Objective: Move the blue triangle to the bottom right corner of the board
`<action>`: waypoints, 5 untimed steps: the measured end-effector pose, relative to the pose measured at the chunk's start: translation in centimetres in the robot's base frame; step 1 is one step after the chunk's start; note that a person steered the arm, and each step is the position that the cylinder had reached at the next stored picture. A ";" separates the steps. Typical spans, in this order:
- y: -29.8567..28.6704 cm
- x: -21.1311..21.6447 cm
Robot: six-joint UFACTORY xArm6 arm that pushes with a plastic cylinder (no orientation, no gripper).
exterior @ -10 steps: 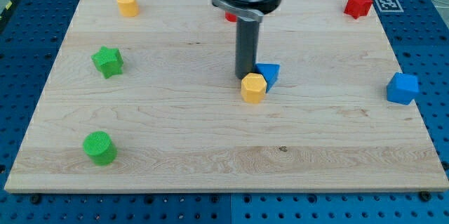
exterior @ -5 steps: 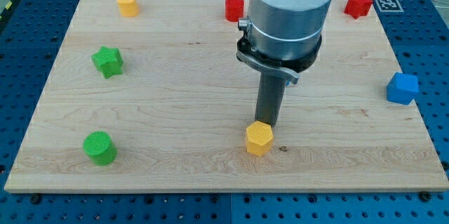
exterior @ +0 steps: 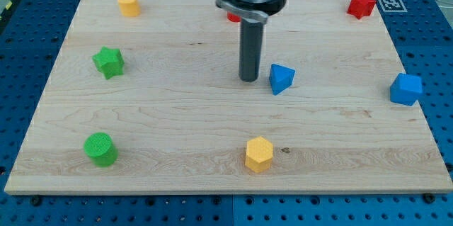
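Note:
The blue triangle [exterior: 281, 78] lies near the middle of the wooden board [exterior: 177, 127], a little right of centre. My tip [exterior: 248, 79] rests on the board just to the view's left of the blue triangle, with a small gap between them. A yellow hexagonal block [exterior: 259, 154] sits well below the tip, near the board's bottom edge.
A blue cube [exterior: 405, 88] sits at the board's right edge. A red star-like block [exterior: 361, 3] is at top right and a red block [exterior: 232, 16] shows partly behind the arm. A yellow block [exterior: 128, 3], a green star [exterior: 108, 61] and a green cylinder [exterior: 100, 148] are at the left.
My tip pushed the yellow hexagon down toward the bottom edge, then came back up to the left of the blue triangle. The blue triangle has shifted slightly right.

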State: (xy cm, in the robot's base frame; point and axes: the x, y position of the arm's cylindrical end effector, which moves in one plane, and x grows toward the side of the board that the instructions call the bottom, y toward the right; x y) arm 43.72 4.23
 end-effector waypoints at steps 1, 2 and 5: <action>4.8 0.4; 9.7 3.3; 17.2 7.7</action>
State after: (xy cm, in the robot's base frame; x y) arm 51.39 21.47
